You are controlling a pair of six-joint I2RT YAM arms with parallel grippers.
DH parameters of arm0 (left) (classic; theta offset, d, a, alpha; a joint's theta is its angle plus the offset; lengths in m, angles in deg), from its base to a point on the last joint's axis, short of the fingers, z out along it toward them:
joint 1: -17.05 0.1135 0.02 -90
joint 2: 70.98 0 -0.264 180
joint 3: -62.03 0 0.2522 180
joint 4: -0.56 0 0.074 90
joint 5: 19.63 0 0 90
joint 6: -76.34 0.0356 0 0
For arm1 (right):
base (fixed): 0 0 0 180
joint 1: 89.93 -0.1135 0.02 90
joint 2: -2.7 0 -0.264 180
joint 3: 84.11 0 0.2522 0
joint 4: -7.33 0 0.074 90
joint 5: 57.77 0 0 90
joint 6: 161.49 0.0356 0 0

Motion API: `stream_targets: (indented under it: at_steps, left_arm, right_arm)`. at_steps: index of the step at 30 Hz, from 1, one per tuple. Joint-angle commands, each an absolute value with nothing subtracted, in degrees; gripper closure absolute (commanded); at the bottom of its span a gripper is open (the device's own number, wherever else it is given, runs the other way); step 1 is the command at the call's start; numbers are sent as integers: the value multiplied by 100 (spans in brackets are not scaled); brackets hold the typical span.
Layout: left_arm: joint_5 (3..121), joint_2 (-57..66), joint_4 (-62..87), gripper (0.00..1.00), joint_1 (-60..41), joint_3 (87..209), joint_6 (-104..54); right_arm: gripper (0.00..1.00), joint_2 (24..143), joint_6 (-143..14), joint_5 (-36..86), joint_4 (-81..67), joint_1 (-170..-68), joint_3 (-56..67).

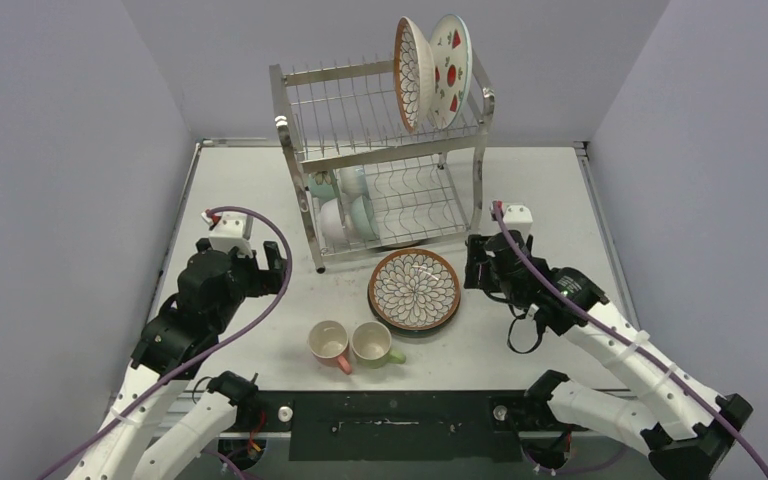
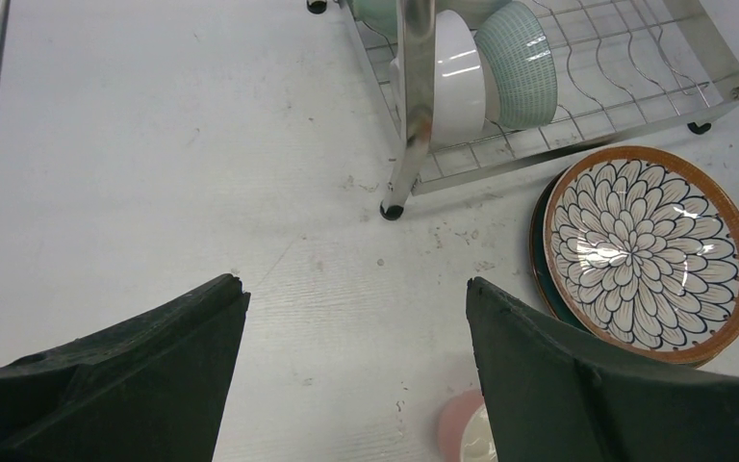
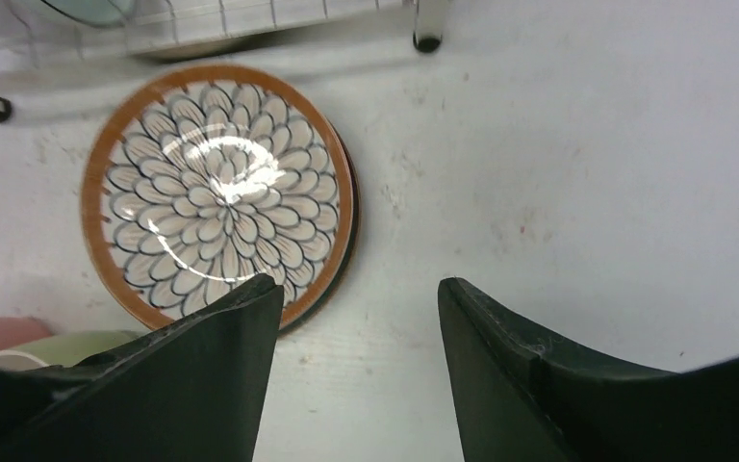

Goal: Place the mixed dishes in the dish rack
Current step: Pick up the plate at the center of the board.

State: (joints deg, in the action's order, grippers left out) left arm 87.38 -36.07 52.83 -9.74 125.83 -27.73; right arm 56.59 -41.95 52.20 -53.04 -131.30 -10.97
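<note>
Bright, even overhead light, sharp focus, soft shadow under the rack (image 1: 380, 150), white glare on the plate (image 3: 219, 192) beside it.

The rack (image 1: 380, 160) stands far on the table (image 1: 560, 200). At the right end of its top tier two plates stand on edge: a petal plate (image 1: 412, 75) and, just right of it, a strawberry plate (image 1: 450, 70). Bowls (image 1: 345, 215) fill the lower tier's left end. Near the rack lies a flat petal plate (image 1: 415, 289). Nearer still, a pink mug (image 1: 329, 343) and a green mug (image 1: 373, 344) sit side by side. The left gripper (image 1: 268, 262) is well left of the flat plate, and the right gripper (image 1: 478, 265) is just right of it.
</note>
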Motion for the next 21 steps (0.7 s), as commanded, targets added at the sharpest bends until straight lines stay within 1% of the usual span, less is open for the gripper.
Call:
stream_targets:
  at_steps: [1,5,10,13,18,21]
  left_arm:
    - [8439,-3580,5129,18,-930,12589,-2879]
    - [8056,-3512,5100,18,-932,12570,-3095]
    - [7507,-3467,5091,18,-932,12460,-3519]
    - [7167,-3442,4923,18,-932,12325,-3782]
    - [6664,-3124,4574,18,-932,12167,-4097]
    - [6470,-2918,4316,17,-932,12096,-4223]
  right_arm:
    - [40,5727,-3609,4430,-4889,-12838,-1874]
    - [46,6009,-3383,3820,-4284,-12534,-2400]
    - [58,6530,-3112,3326,-3568,-12178,-2821]
    - [60,6823,-2987,3268,-3198,-12039,-3001]
    - [60,7231,-2866,2951,-2725,-11872,-3178]
    - [63,7393,-2819,2784,-2484,-11798,-3229]
